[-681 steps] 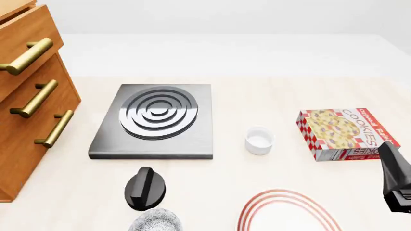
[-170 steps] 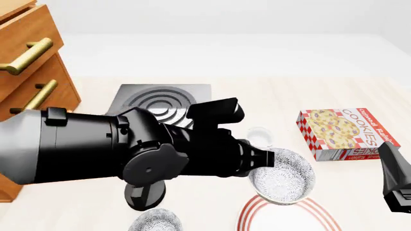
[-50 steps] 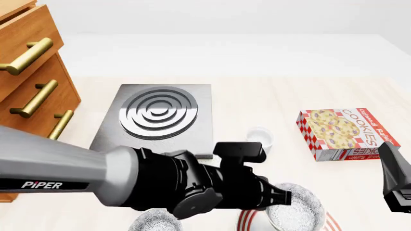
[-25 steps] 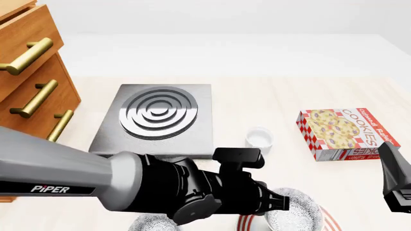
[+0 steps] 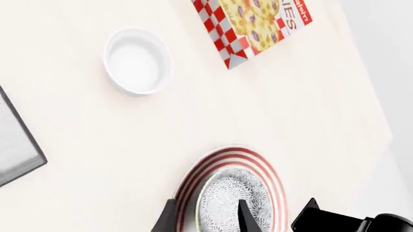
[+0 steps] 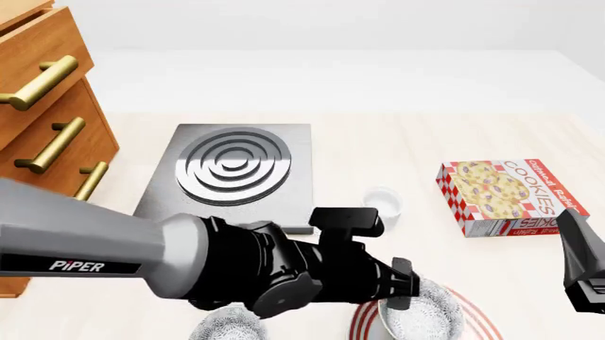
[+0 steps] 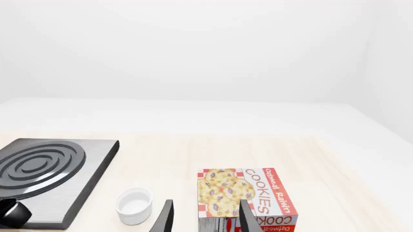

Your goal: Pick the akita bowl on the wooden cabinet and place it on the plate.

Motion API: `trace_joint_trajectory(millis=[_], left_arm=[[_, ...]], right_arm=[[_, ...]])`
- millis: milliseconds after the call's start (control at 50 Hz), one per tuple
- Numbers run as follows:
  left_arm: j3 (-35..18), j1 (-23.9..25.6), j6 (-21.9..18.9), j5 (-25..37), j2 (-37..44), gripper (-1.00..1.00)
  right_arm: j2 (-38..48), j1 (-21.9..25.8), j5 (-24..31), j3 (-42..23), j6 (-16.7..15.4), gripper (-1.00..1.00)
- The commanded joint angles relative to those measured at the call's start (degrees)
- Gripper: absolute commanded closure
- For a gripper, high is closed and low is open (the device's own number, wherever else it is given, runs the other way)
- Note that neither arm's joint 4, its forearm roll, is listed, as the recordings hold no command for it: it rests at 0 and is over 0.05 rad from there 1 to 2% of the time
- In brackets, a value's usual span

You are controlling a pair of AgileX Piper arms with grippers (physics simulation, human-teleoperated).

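The akita bowl [image 6: 430, 319] [image 5: 226, 193] sits upright in the red-ringed plate [image 6: 480, 322] [image 5: 219, 157] at the table's near edge. My left gripper [image 6: 402, 283] [image 5: 206, 220] hovers just over it, open: one finger is above the bowl's inside, the other beyond the plate's rim, and neither grips the bowl. The wooden cabinet [image 6: 47, 142] stands at the far left, its top out of view. Beside the cookie box, my right gripper [image 6: 579, 248] [image 7: 205, 220] is open and holds nothing.
A grey stove [image 6: 232, 173] lies mid-table, with a small white cup [image 6: 383, 202] [image 5: 135, 60] and a cookie box [image 6: 506, 195] [image 7: 245, 195] to its right. A same-patterned twin bowl [image 6: 227, 327] sits at the near edge, under my left arm.
The left arm brought the bowl down onto the plate, then let go of it. Since half a second ago it has risen and drawn back slightly. The right arm has not moved.
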State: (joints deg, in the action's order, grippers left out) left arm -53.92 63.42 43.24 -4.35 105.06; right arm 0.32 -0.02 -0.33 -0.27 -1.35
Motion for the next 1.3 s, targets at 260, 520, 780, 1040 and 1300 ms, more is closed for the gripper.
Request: trace_joint_trajectory(millis=[260,520,780,1040,1300], left_arm=[[-0.5,-3.4,-6.7,1.8,-4.8,-1.00],[0.5,-6.2,-8.2,4.2,-9.9,-1.00],[2.4,-8.9,-9.7,6.6,-17.5,-1.00],[5.0,-10.6,-9.5,7.1,-24.3,-1.00],[10.5,-13.5,-8.9,5.6,-30.9,-1.00]], right_arm=[[0.0,0.0,0.0,0.0,0.0,-1.00],[0.0,0.0,0.0,0.0,0.0,-1.00],[0.0,0.0,0.0,0.0,0.0,-1.00],[0.0,0.0,0.0,0.0,0.0,-1.00],[0.0,0.0,0.0,0.0,0.0,-1.00]])
